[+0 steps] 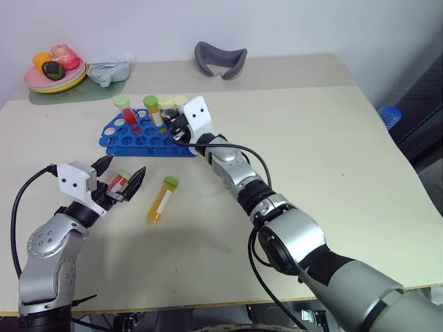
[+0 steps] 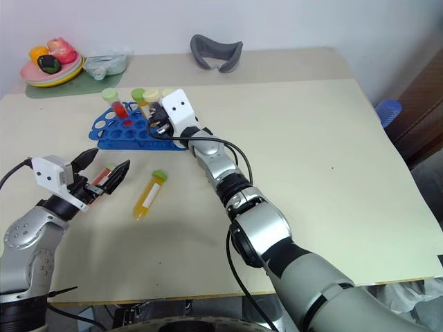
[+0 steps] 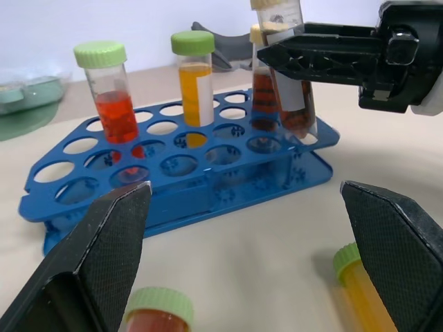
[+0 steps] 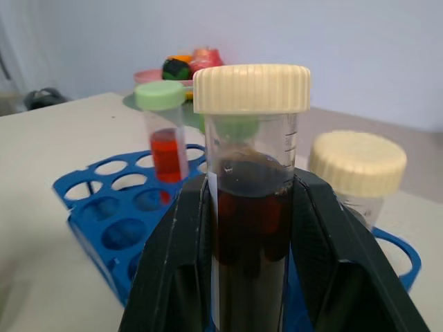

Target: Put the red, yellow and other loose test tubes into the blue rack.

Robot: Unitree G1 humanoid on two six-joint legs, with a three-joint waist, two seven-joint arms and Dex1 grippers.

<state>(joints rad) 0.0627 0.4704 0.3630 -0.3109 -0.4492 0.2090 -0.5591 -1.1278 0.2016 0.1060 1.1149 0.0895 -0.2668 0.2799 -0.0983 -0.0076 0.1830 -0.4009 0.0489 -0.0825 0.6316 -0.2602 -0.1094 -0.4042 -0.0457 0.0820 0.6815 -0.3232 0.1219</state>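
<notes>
The blue rack (image 1: 142, 137) stands at the table's back left. It holds a red tube with a green cap (image 1: 123, 111), a yellow tube with a green cap (image 3: 192, 76) and a cream-capped tube (image 4: 356, 173). My right gripper (image 1: 177, 122) is shut on a dark brown tube with a cream cap (image 4: 250, 207), upright at the rack's right end, its lower end down among the holes. My left gripper (image 1: 122, 173) is open near the table's front left. A loose red tube (image 1: 118, 182) lies between its fingers. A loose yellow tube (image 1: 160, 200) lies just to its right.
A pink plate (image 1: 41, 82) of toy fruit sits on a green mat at the back left corner, beside a clear bag (image 1: 108, 70). A grey curved object (image 1: 220, 59) lies at the back edge. A blue object (image 1: 390, 115) stands beyond the table's right edge.
</notes>
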